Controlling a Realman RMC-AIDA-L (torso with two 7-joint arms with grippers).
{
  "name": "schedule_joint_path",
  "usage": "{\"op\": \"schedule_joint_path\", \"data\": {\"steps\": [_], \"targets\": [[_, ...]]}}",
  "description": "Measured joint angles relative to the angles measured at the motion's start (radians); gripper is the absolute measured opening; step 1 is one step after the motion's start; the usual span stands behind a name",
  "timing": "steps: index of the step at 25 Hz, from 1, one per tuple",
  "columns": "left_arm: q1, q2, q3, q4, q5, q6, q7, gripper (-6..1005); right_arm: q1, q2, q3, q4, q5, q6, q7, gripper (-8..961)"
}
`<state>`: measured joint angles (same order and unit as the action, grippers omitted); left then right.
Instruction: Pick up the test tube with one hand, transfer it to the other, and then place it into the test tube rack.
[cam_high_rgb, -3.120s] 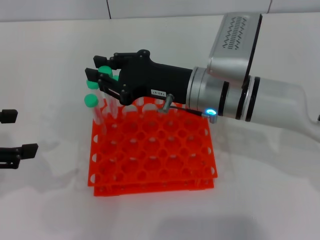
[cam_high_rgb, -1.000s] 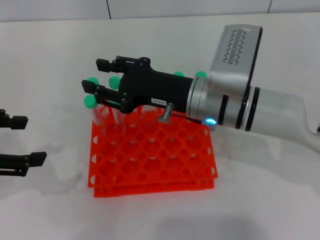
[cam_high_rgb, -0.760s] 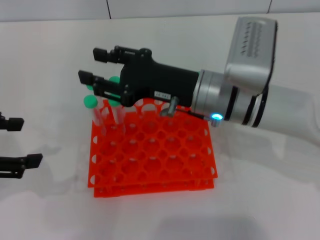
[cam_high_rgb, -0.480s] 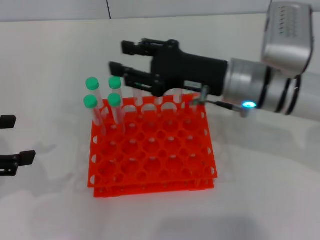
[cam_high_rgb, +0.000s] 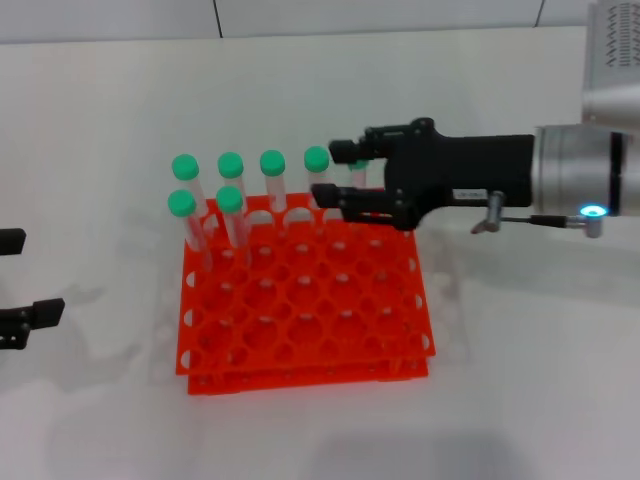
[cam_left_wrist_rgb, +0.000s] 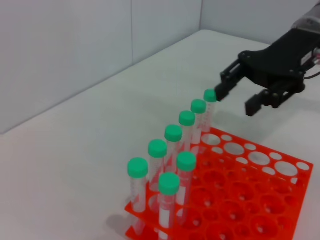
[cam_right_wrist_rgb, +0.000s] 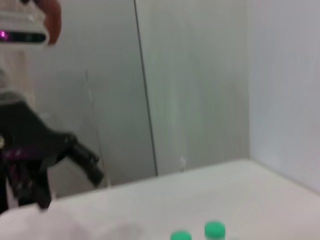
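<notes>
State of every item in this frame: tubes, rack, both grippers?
Tubes: eight, upright in the rack, green caps on.
Rack: flat on the table, most holes unfilled.
Right gripper: open, holding nothing, by the back row's last tube.
Left gripper: open, holding nothing, at the table's left edge.

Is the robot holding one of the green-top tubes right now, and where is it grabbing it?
No. The right end effector is open and empty beside the last test tube in the orange rack. The left end effector holds nothing either.
</notes>
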<state>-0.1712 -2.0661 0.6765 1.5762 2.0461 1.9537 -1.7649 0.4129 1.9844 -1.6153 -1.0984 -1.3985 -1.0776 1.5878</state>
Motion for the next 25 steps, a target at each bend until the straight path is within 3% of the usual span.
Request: {"op": "schedule_joint_path", "data": {"steps": [3, 14, 25], "targets": [[-0.002, 0.0, -0.011, -0.001, 0.0, -0.001, 0.006, 888, -0.005, 0.004, 0.059, -0.035, -0.112, -0.061, 0.081, 527], [-0.001, -0.003, -0.04, -0.014, 0.003, -0.001, 0.026, 888, -0.054, 0.004, 0.225, -0.105, -0.28, -0.25, 0.17, 526], [-0.005, -0.004, -0.043, -0.068, 0.0, -0.025, 0.061, 888, -0.093, 0.005, 0.252, -0.096, -0.34, -0.264, 0.174, 527]]}}
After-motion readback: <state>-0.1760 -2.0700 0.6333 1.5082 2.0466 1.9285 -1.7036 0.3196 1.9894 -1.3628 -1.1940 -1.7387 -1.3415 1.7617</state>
